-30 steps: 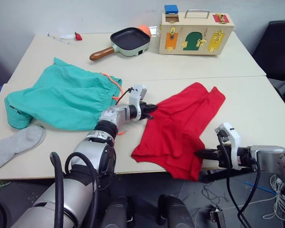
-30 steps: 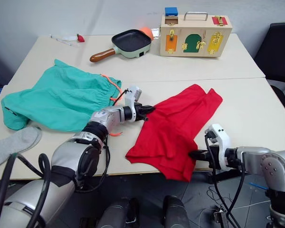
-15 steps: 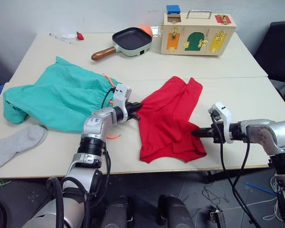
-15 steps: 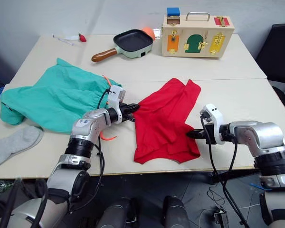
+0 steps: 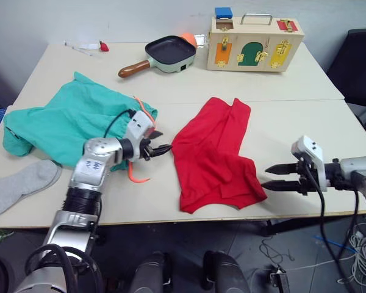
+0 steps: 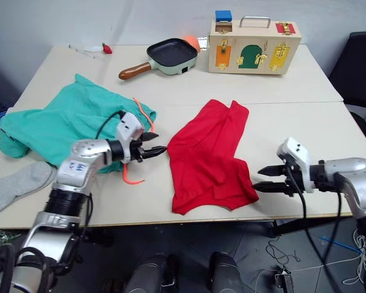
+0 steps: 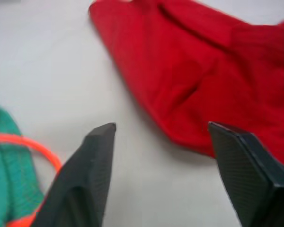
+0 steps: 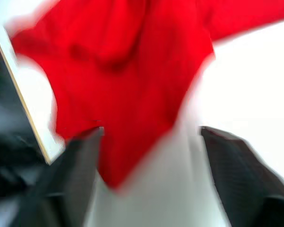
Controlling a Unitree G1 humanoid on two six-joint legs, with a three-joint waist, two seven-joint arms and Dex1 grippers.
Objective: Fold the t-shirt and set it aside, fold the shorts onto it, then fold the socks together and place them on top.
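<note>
Here the t-shirt [image 5: 215, 157] lies crumpled on the table [image 5: 293, 85], its label and chest print hidden in the folds; it sits between both grippers, just past their fingertips, touching neither; the left gripper [image 5: 159, 143] is spread wide near its edge; the right gripper [image 5: 272, 176] is wide too; the shorts [image 5: 67, 122] lie behind the left fingers.

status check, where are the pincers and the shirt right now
Both pincers open, empty: left pincer and right pincer flank the shirt. Shirt crumpled, unfolded, near table edge. Shorts beside left pincer; nothing in the way.
</note>
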